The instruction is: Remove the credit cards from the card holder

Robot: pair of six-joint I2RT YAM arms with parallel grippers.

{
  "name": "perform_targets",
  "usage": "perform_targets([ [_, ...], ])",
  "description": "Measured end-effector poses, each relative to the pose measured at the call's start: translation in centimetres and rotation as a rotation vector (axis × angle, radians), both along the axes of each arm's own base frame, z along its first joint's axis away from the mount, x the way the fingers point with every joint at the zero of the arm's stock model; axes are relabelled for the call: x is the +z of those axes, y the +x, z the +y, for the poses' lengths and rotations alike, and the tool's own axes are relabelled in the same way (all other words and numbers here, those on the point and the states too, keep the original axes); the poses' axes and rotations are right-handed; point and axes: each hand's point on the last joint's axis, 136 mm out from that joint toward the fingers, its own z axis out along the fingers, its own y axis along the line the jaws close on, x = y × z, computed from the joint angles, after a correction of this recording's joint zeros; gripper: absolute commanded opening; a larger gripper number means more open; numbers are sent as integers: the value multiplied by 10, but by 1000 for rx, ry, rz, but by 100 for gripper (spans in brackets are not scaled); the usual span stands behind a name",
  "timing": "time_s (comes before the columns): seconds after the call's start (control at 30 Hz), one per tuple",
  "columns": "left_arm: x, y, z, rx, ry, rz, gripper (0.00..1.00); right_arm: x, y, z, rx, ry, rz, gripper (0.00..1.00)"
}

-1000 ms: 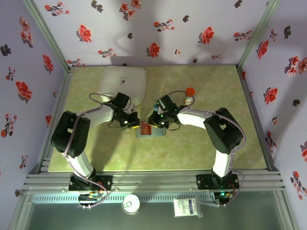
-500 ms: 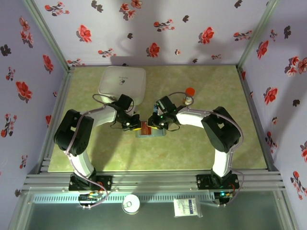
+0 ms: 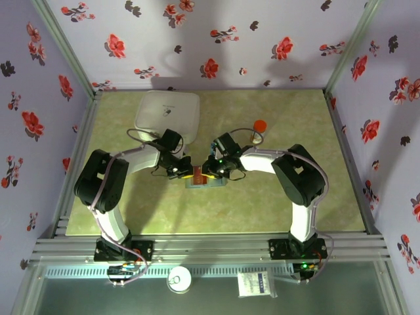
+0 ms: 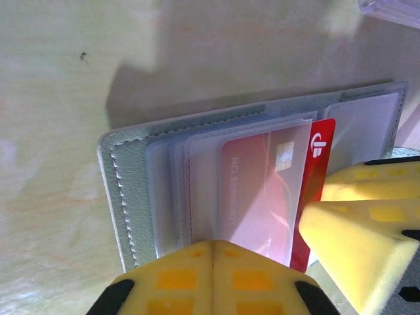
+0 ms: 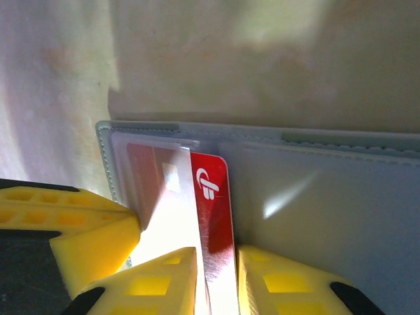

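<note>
Starting at the arm bases and working outward, both arms reach in to the middle of the desk. The card holder lies there, open and flat.

The left end effector is clenched with its pads together, set on the edge of the panel that carries the clear sleeves. The right end effector is slightly open around the exposed strip of the red card. That card sits part-way out of its sleeve, with most of it under the plastic.

I judge the extraction to be in progress. I should draw the card flat and in line with the sleeve mouth, while the left arm pins the holder so it does not drag. A steep lift risks bending the card or flipping the panel. I cannot confirm any other cards in the sleeves behind.

Beyond the holder, the white box stands well apart and is no obstruction.
</note>
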Motion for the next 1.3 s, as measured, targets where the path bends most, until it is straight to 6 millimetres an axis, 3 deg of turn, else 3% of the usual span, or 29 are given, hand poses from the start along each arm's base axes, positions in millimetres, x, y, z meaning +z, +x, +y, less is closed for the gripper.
perform_targets([
  [0.83,0,1,1,-12,15,7,0,15,-2,-3,-20,90,-26,8],
  [1.3,1,0,-1,-5,3,6,0,31,-5,-31,-13,32,-69,5],
])
